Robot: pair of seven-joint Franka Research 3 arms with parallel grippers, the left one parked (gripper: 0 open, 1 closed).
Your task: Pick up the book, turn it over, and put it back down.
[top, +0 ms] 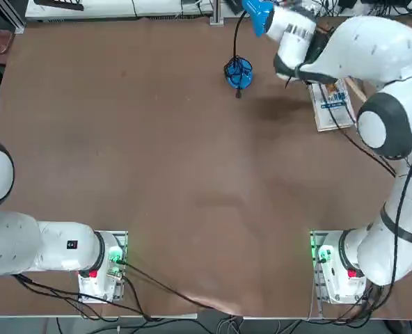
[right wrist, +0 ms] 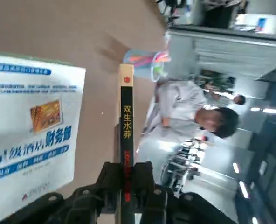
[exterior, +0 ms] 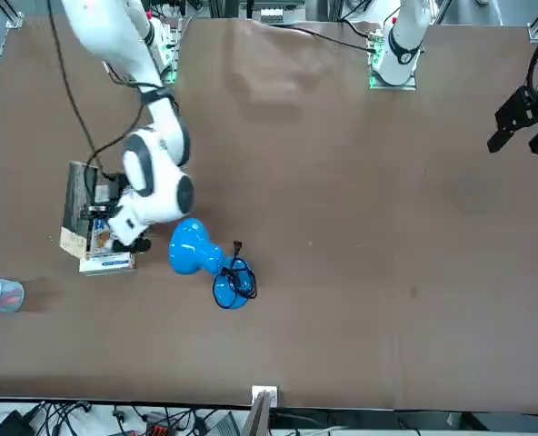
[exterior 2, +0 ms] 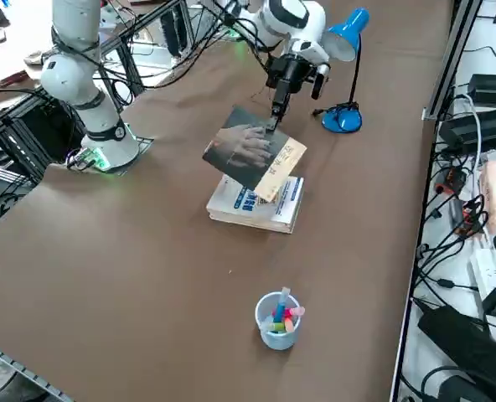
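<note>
A large white book with blue lettering (exterior 2: pixel 256 205) lies flat on the brown counter (exterior 2: pixel 147 251), near its edge on the robot's right. A blue desk lamp (exterior 2: pixel 345 75) stands on the far part of the counter, its round base (top: pixel 239 73) ringed by a coil of black cable. A clear cup of coloured pens (exterior 2: pixel 278 321) stands on the counter apart from the white book. Beyond the counter, the wrist view shows a person in a white shirt (right wrist: pixel 189 114). Cables and black boxes (exterior 2: pixel 474 126) lie beside the counter.
</note>
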